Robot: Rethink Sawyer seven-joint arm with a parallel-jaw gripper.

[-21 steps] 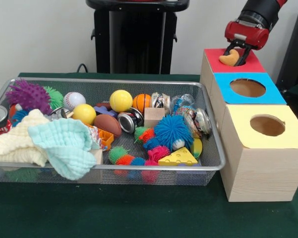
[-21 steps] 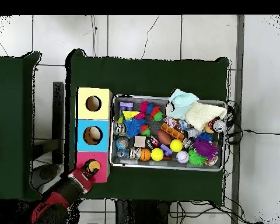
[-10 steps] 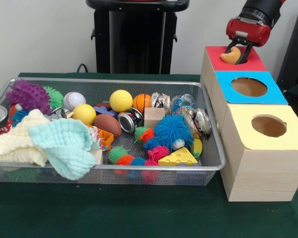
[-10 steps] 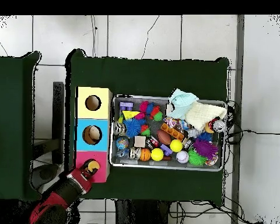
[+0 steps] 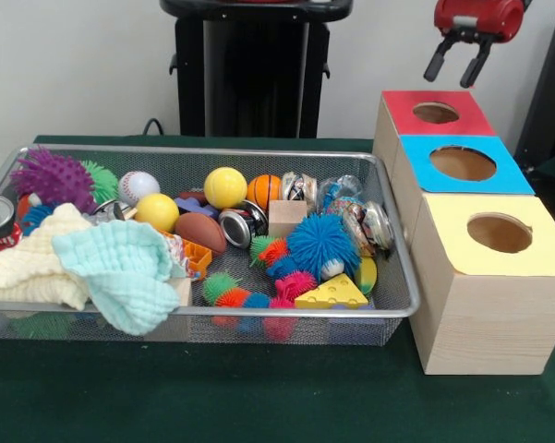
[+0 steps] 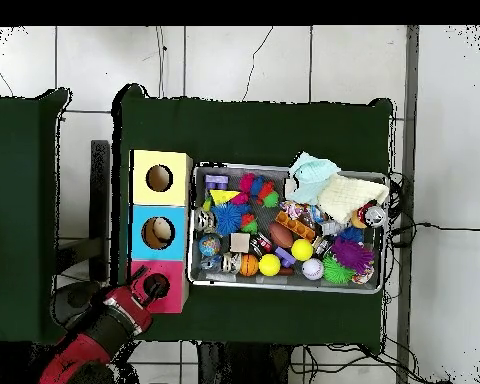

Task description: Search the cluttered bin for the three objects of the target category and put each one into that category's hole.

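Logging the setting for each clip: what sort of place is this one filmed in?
Most likely a robotics lab bench, not a home. A green-covered table on a tiled floor holds a mesh bin of mixed toys beside three wooden boxes with coloured, holed tops, and an open gripper hangs above them.

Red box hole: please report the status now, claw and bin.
Claw open, empty, raised above red box. Its hole unobstructed. Bin full of clutter. Nothing blocking.
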